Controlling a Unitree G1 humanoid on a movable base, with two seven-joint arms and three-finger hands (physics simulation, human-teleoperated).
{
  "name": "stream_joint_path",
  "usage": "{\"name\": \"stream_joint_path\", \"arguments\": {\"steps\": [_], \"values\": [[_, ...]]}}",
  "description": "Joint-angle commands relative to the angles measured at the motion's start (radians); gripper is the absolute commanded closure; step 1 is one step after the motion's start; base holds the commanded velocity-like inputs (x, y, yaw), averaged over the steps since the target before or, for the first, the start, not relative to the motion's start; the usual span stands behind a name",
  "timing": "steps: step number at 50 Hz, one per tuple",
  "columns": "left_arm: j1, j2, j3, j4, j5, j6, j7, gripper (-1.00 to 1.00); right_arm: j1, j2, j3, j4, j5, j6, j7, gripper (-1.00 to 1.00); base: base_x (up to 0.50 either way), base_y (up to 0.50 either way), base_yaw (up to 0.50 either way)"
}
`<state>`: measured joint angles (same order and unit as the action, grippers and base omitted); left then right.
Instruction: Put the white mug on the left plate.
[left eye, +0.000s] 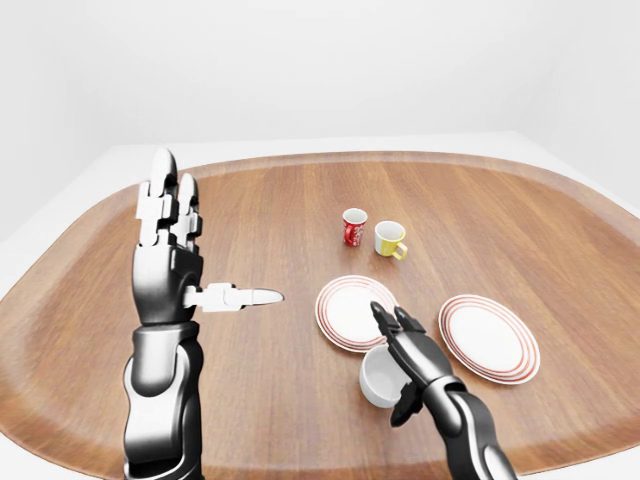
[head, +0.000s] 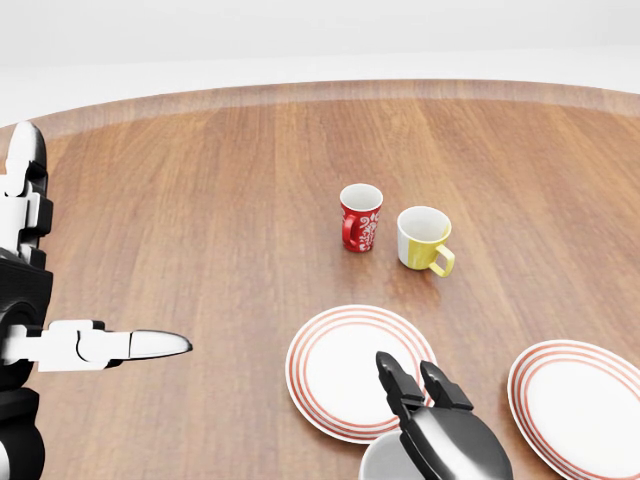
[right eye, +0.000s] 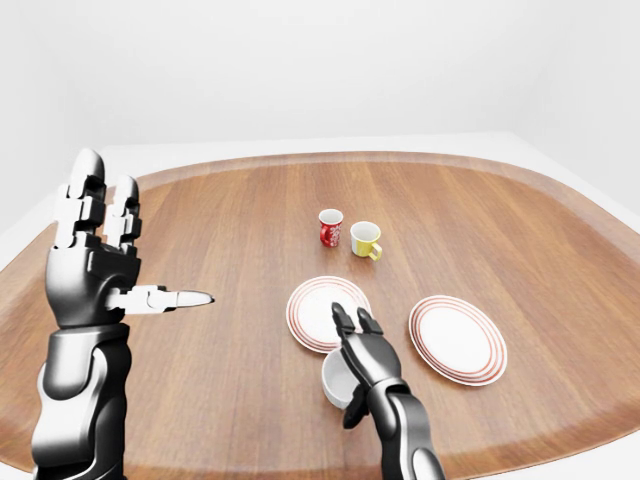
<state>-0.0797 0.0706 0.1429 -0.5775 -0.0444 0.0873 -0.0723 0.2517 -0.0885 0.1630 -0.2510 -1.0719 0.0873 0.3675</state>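
The white mug (left eye: 377, 379) stands on the wooden table (left eye: 270, 210), just below the left plate (left eye: 343, 308) in the left-eye view. My right hand (left eye: 398, 364) is against the mug's right side. Its straight fingers (left eye: 388, 320) reach past the rim over the plate's edge, and the thumb sits on the mug's near side. The fingers are not closed round the mug. My left hand (left eye: 205, 250) is raised at the left, open, palm flat and thumb pointing right, holding nothing.
A red patterned mug (left eye: 353, 227) and a yellow-handled mug (left eye: 388, 238) stand side by side above the left plate. A second red-rimmed plate (left eye: 488, 337) lies to the right. The table's rounded edge runs just to the right of my right forearm.
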Motion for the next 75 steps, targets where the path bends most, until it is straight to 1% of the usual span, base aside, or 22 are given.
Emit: {"name": "stream_joint_path", "arguments": {"steps": [1,33,60,75], "values": [[-0.001,0.0,-0.001,0.002,0.0,0.0,0.0,-1.0,-0.008,0.001,-0.003,0.018,-0.001,0.0,-0.004,-1.0,0.0,0.0,0.0],[0.002,-0.001,-0.001,-0.007,0.0,0.0,0.0,-1.0,-0.018,-0.002,0.013,0.061,-0.02,-0.009,0.004,-1.0,0.0,0.0,0.0],[0.002,-0.002,-0.002,-0.01,0.002,0.0,0.0,-1.0,-0.046,-0.001,0.009,0.099,-0.032,-0.032,0.009,-1.0,0.0,0.0,0.0],[0.0,-0.002,-0.001,-0.005,0.003,0.0,0.002,-1.0,-0.067,0.004,0.018,0.161,-0.031,-0.042,-0.015,-1.0,0.0,0.0,0.0]]}}
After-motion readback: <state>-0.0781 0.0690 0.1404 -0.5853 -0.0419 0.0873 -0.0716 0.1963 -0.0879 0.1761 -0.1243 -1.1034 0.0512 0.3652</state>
